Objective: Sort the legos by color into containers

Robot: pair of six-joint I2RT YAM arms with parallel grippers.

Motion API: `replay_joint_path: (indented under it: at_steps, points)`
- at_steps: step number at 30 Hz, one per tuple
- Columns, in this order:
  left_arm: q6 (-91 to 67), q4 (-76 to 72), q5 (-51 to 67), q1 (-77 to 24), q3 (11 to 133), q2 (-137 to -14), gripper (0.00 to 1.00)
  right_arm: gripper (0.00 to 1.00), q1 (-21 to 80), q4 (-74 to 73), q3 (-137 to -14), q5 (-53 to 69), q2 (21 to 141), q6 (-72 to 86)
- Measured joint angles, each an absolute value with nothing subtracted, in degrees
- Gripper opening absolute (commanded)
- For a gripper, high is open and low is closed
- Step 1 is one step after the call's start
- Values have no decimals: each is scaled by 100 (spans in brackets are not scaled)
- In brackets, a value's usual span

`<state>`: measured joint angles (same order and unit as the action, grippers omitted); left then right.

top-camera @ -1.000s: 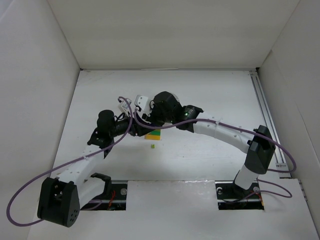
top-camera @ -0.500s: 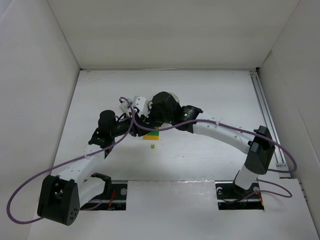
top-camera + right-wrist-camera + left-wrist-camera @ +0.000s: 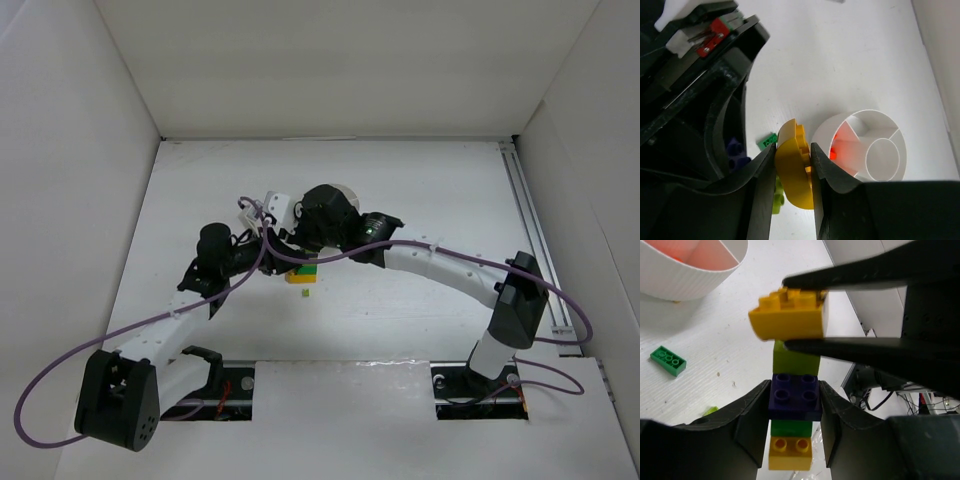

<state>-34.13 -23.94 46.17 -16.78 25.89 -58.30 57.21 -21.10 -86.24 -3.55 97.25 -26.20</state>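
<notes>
We see left claw (image 3: 794,390) clamped on the purple brick (image 3: 795,402), right claw (image 3: 791,150) pinching the yellow brick (image 3: 795,182) at twelve o'clock, arms (image 3: 440,262) bent inward.

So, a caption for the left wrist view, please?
Left gripper and right gripper hold one lego stack near the white dish.

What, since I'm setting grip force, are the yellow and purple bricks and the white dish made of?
The yellow brick and purple brick look like hard moulded plastic: crisp studs, smooth faces, slight sheen. The white dish looks like plastic too, fairly matte, with fine vertical ribbing on its outer wall; ceramic cannot be ruled out.
</notes>
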Motion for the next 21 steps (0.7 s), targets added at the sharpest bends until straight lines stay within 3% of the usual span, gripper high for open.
replay_joint_path:
  at_steps: [6, 15, 21]
  points:
    - [-3465, -2355, 4587, -1678, 2432, -5802, 28, 3, 5739, -1863, -8643, -696, 9725, -2622]
    - [-3485, -2268, 4436, -1678, 2344, -5596, 24, 2, 5662, -1516, -8602, -1153, 9723, -2445]
    - [-3472, -2237, 4276, -1673, 2344, -5435, 22, 0, 4639, -1496, -8493, -681, 9664, -1415]
